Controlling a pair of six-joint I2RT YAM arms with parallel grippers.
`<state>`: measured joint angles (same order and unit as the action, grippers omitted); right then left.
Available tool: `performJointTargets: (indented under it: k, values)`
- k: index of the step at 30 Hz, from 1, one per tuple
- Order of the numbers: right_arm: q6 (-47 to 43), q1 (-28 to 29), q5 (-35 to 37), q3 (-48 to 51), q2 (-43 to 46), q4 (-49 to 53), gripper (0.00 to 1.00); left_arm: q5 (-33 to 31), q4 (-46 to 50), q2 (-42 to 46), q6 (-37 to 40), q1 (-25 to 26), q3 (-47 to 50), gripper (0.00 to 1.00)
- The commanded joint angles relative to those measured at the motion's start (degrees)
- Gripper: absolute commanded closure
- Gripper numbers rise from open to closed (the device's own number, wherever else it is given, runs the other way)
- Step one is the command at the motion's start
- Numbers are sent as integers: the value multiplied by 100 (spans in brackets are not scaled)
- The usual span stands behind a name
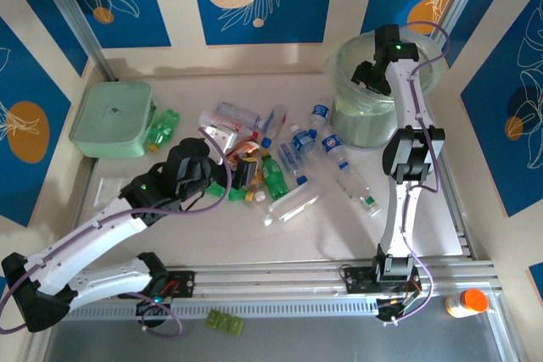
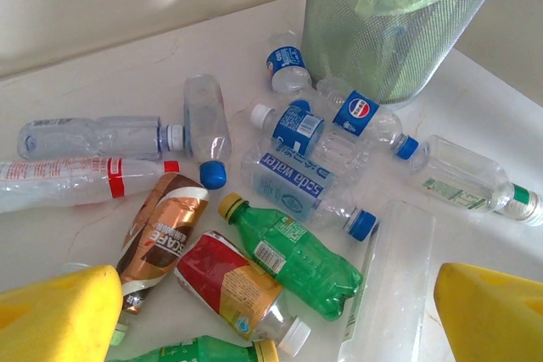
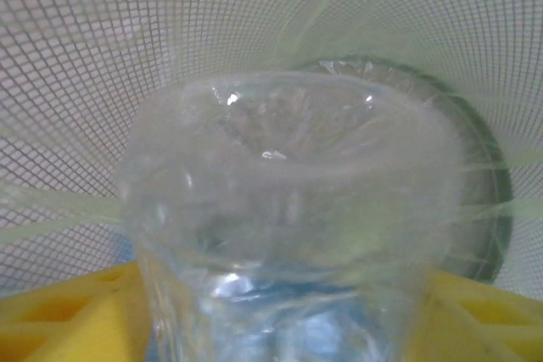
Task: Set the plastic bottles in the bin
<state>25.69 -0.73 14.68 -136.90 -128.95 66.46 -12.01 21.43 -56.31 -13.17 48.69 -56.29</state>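
Note:
Several plastic bottles (image 1: 280, 154) lie scattered in the middle of the table, clear with blue labels, green, or red-labelled. My left gripper (image 1: 199, 167) hovers open over the left of the pile. Between its yellow fingers (image 2: 59, 315) lie a green bottle (image 2: 293, 252) and a red-labelled bottle (image 2: 229, 286), both untouched. The bin (image 1: 361, 120), a round mesh bucket with a pale green liner, stands at the far right (image 2: 382, 31). My right gripper (image 1: 371, 78) reaches down inside the bin (image 3: 127, 40). A clear bottle (image 3: 288, 209) sits between its spread fingers; whether they press it is unclear.
A mint-green lidded box (image 1: 112, 118) stands at the far left with a green bottle (image 1: 163, 129) beside it. A brown coffee bottle (image 2: 161, 239) and a clear flat container (image 2: 394, 294) lie among the bottles. An orange-and-white bottle (image 1: 467, 302) rests beyond the front rail, at the right.

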Motion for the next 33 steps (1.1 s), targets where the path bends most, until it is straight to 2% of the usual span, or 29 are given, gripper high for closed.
performJointTargets:
  k: [1, 4, 9, 16, 20, 24, 27, 29, 31, 33]
  values:
    - [-88, -1, -149, -315, 50, 275, 19, -20, -168, 103, 91, 61, 48, 6]
    - [-101, -69, -222, -337, 170, 254, 14, -40, -181, 94, 88, 54, 40, 6]
    - [-134, -173, -395, -524, 330, 312, 15, -47, -183, 95, 82, 59, 48, 6]
    - [-143, -143, -524, -1213, 639, 544, 23, -86, -167, 99, 70, 62, 39, 6]
    - [-185, -10, -493, -1104, 1237, 507, 28, -173, -132, 125, 47, 59, 39, 5]
    - [-217, 184, -407, -20, 2352, 161, 28, -204, 45, 154, -269, 44, -97, 4]
    - [-236, 314, -854, 1367, 3517, -592, 27, -153, 229, 113, -503, 36, -283, 4]
    - [-380, 605, -812, 2207, 4263, -1065, 28, -217, 425, 48, -556, 28, -420, 4]
    - [-516, 891, -1094, 2934, 4919, -1448, 30, -326, 720, -72, -714, -74, -628, 4]
    - [-671, 1282, -1351, 3512, 5395, -1664, 32, -98, 1035, -255, -996, -423, -884, 4]
